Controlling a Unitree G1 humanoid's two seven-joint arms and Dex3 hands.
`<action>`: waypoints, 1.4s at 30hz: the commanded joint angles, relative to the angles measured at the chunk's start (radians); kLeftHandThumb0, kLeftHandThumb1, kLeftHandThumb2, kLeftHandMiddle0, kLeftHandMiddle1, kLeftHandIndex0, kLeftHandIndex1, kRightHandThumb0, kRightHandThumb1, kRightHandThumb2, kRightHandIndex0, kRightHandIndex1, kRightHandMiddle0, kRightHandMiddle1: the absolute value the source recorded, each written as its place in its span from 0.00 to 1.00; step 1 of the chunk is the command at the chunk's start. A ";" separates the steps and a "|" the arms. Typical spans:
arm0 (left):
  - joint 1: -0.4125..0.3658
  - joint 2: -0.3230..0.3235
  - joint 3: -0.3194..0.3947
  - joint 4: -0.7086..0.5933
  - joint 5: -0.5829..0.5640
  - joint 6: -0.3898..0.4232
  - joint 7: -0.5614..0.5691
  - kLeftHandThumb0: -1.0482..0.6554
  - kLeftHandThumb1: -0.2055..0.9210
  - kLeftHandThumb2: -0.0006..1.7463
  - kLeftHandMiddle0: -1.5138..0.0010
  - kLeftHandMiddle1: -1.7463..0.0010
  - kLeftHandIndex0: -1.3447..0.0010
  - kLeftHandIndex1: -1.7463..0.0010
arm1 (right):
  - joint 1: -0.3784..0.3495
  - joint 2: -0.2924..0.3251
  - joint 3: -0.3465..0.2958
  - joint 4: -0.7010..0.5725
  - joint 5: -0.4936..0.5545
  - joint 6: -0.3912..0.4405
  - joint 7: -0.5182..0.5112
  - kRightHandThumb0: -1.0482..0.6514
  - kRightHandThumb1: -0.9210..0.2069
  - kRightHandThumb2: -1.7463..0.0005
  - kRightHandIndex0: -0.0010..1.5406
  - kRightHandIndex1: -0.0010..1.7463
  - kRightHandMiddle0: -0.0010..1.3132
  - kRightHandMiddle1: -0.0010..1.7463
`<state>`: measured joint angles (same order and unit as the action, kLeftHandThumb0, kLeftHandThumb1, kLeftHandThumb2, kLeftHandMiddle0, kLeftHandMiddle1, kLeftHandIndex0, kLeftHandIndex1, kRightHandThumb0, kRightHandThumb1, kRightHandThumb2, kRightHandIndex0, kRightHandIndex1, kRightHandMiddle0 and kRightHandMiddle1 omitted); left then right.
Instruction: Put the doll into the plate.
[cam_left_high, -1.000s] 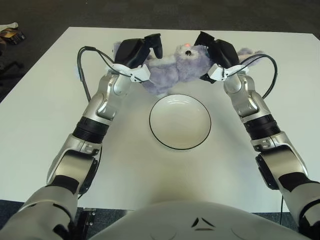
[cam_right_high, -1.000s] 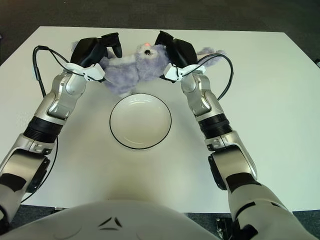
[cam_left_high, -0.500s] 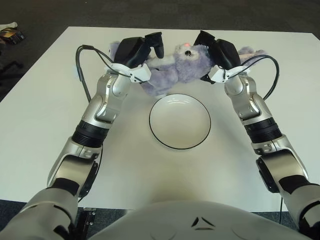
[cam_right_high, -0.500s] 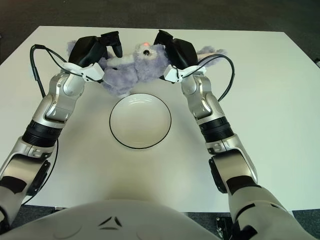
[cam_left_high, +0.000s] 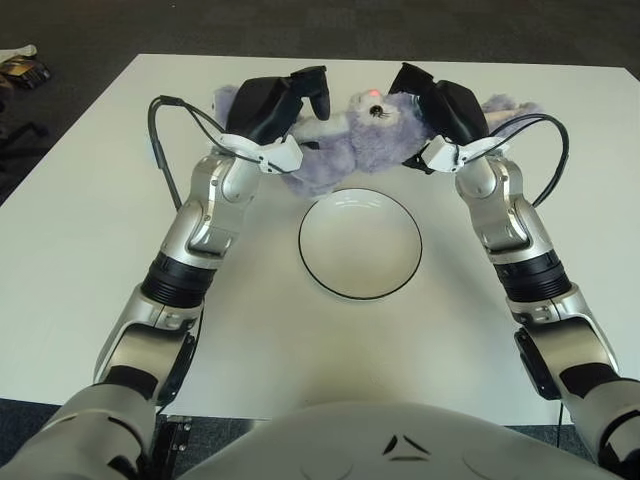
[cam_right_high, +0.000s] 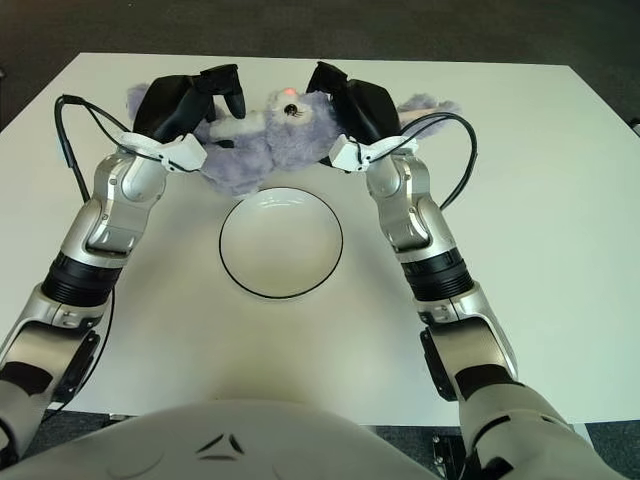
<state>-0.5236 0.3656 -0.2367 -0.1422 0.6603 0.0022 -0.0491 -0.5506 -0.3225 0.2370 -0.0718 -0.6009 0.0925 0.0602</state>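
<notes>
A purple plush doll (cam_left_high: 345, 145) with a pink nose hangs between my two hands just beyond the far rim of the white plate (cam_left_high: 360, 243). My left hand (cam_left_high: 283, 103) grips the doll's left end, black fingers curled over it. On the doll's right end my right hand (cam_left_high: 435, 105) presses in, near its head. The doll looks lifted a little off the table, tilted with its head up to the right. The plate lies empty in the middle of the white table (cam_left_high: 90, 250).
Black cables loop from both wrists, one beside the left forearm (cam_left_high: 165, 140) and one beside the right (cam_left_high: 545, 150). Dark floor surrounds the table. A small object lies on the floor at far left (cam_left_high: 22, 68).
Both hands have risen slightly and come toward me with the doll held between them. The doll's body now sits higher over the plate's far rim.
</notes>
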 joint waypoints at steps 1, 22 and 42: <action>0.017 0.016 0.010 -0.026 0.029 -0.008 0.007 0.62 0.13 0.99 0.44 0.00 0.46 0.01 | 0.018 0.008 -0.011 -0.054 -0.004 0.020 0.013 0.62 0.81 0.08 0.57 0.91 0.48 1.00; 0.073 0.033 0.045 -0.134 0.085 -0.053 0.014 0.62 0.14 0.97 0.45 0.00 0.43 0.08 | 0.079 0.031 -0.031 -0.198 -0.040 0.101 0.031 0.62 0.79 0.08 0.56 0.92 0.47 1.00; 0.114 0.023 0.051 -0.242 0.134 0.031 -0.065 0.61 0.24 0.88 0.49 0.00 0.47 0.13 | 0.109 0.032 -0.077 -0.247 0.009 0.038 0.034 0.62 0.81 0.07 0.57 0.93 0.47 1.00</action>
<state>-0.4280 0.3705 -0.1945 -0.3565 0.7677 0.0116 -0.0767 -0.4461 -0.2898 0.1786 -0.2878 -0.6094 0.1526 0.1015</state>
